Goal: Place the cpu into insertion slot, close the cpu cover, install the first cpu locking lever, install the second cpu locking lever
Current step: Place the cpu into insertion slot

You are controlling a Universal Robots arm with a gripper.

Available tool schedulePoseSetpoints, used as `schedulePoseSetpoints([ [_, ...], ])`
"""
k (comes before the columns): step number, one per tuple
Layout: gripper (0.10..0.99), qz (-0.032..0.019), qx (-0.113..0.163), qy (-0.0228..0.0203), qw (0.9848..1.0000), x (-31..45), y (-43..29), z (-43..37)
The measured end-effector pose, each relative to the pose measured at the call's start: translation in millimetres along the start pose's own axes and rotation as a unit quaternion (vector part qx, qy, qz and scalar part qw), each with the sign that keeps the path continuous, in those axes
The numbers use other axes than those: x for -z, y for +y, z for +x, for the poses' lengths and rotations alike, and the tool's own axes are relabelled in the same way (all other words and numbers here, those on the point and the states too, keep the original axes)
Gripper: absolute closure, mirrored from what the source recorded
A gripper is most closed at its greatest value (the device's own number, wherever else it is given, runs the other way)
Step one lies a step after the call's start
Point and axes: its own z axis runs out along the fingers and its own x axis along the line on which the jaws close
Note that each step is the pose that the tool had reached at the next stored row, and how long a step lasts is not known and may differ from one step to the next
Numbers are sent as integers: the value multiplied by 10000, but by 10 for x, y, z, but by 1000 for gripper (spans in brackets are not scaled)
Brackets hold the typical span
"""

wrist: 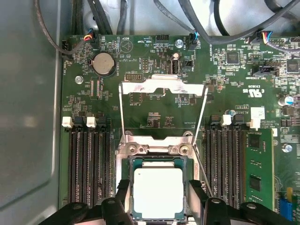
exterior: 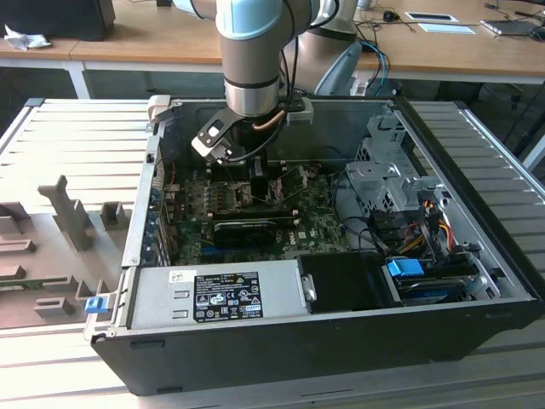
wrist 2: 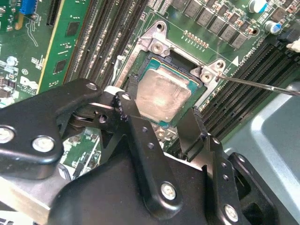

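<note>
The cpu (wrist: 158, 193), a pale silvery square on a green edge, lies flat in the insertion slot (wrist: 158, 161), whose dark rim frames it. In the second wrist view the cpu (wrist 2: 164, 96) shows the same way. My gripper (wrist: 158, 183) is open, with one black finger on each side of the chip and a small gap to its edges. The cpu cover (wrist: 161, 86) stands swung up, away from the slot. A thin wire locking lever (wrist: 200, 159) stands raised beside the slot. In the exterior view my gripper (exterior: 255, 170) reaches down into the open computer case.
Black memory slots (wrist: 89, 164) run along both sides of the socket. A long black expansion card (exterior: 247, 228) lies across the board. The power supply (exterior: 217, 294) and the drive cage (exterior: 387, 175) crowd the case, and cables (wrist: 93, 18) hang beyond the board.
</note>
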Motion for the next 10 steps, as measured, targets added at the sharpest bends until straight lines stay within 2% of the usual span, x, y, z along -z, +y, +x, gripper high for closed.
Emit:
schedulePoseSetpoints([
  [2,498,1,1,1,10000,7,1,0],
  [5,686,4,1,0,10000,21,2,0],
  [6,686,5,1,0,10000,25,3,0],
  [7,867,7,1,0,10000,38,4,0],
  [9,984,8,1,1,10000,66,6,0],
  [10,980,8,1,1,10000,82,7,0],
])
